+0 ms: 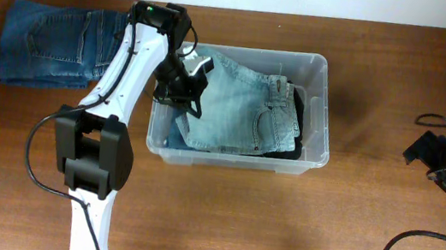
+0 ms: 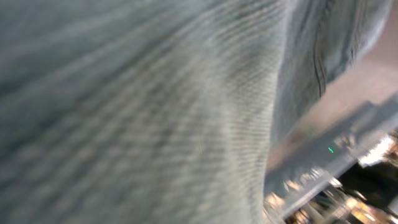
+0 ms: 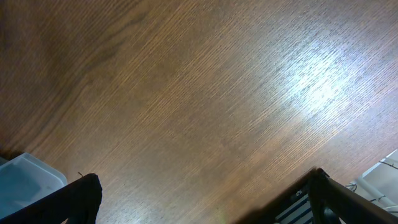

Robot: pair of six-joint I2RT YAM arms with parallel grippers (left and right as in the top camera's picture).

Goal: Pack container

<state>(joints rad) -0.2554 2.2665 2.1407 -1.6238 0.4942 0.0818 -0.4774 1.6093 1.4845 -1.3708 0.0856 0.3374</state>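
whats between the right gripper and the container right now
Only bare wooden table: the overhead view shows nothing lying between the right gripper and the container.

The container [image 1: 315, 111] is a clear plastic bin, rectangular with rounded corners and a thick rim. It stands upright and open on the tabletop [image 1: 295, 230], near the middle and a little toward 12 o'clock, with its long sides running from 9 to 3 o'clock. Inside lies a folded light-blue denim garment [image 1: 239, 101], which fills most of it, over a dark cloth [image 1: 297, 122] that shows at the 3 o'clock end.
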